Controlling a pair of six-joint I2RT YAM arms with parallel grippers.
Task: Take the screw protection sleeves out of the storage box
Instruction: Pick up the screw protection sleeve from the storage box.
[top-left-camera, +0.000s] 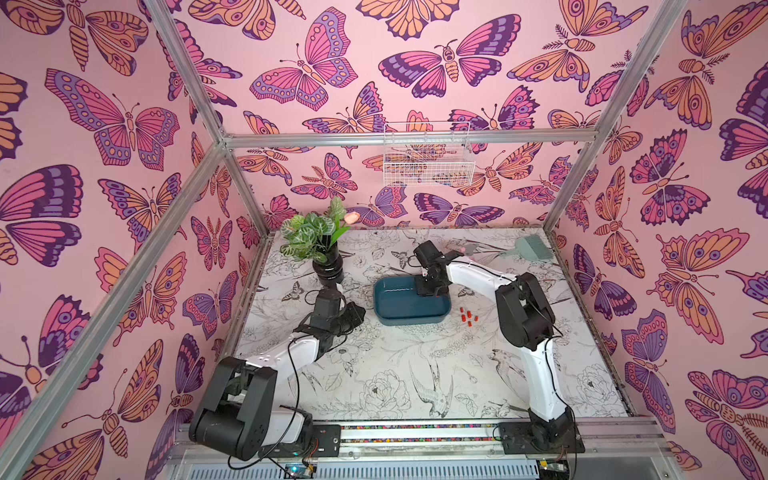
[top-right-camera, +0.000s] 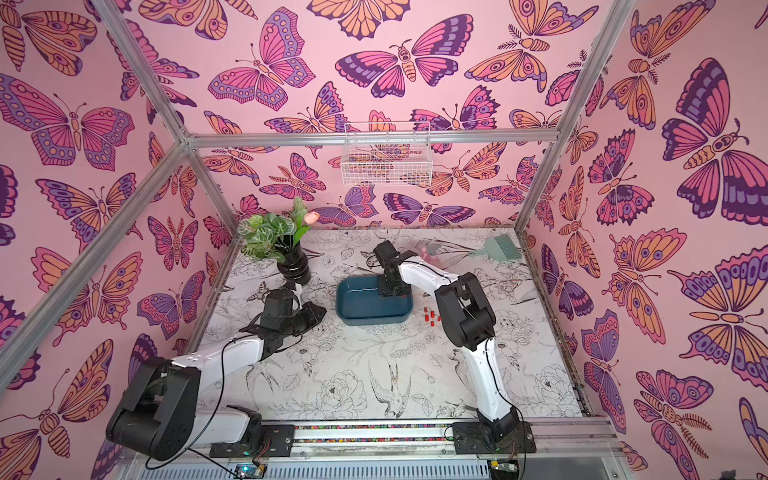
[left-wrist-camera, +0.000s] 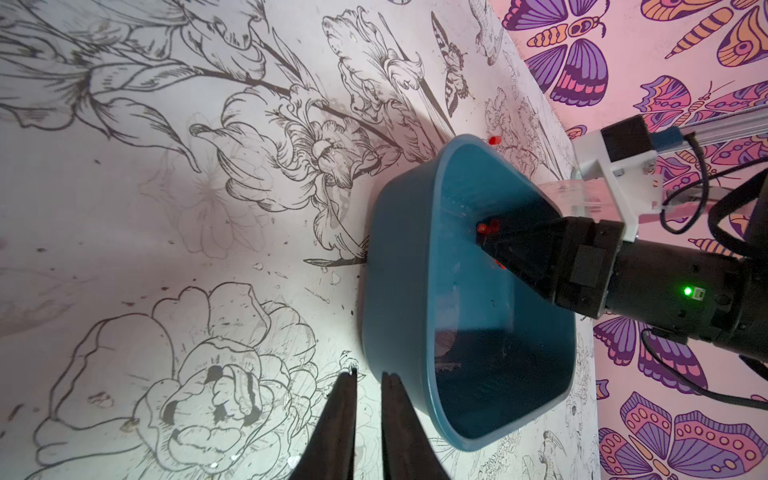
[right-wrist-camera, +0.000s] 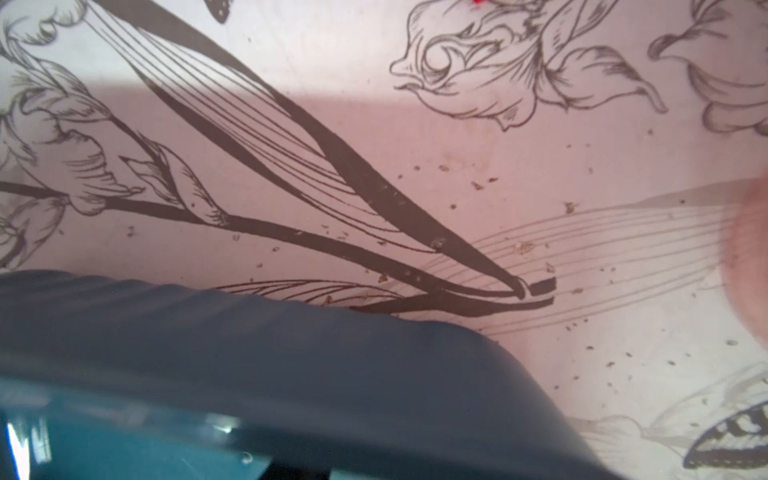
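Find the storage box (top-left-camera: 399, 309) flat on the table (top-left-camera: 395, 374), near the middle, in both top views (top-right-camera: 365, 309).

Note the right gripper (top-left-camera: 427, 291) lowered inside the box at its far right corner. In the left wrist view, see the same gripper (left-wrist-camera: 484, 240) with fingers tapering to a point among a few screw protection sleeves (left-wrist-camera: 484, 227) on the box floor. Cannot tell open from closed here, nor any sleeve held: tips too dark and too small. In the right wrist view, see only the box wall (right-wrist-camera: 249, 353) and the patterned table beyond.

Find about six more sleeves (top-left-camera: 468, 316) loose on the table just beside the box's right wall, between box and right arm, apart from the box. See the same cluster in a top view (top-right-camera: 432, 316).

Note the left gripper (top-left-camera: 358, 312) low over the table just left of the box, pointed toward it. In the left wrist view, see its fingers (left-wrist-camera: 343, 415) slightly parted, with a narrow strip of table visible between them and nothing held. Tips near the box's outer wall; contact not discernible.

Note also a potted plant (top-left-camera: 320, 241) at the table's far left and a wire basket (top-left-camera: 428, 160) on the back wall.
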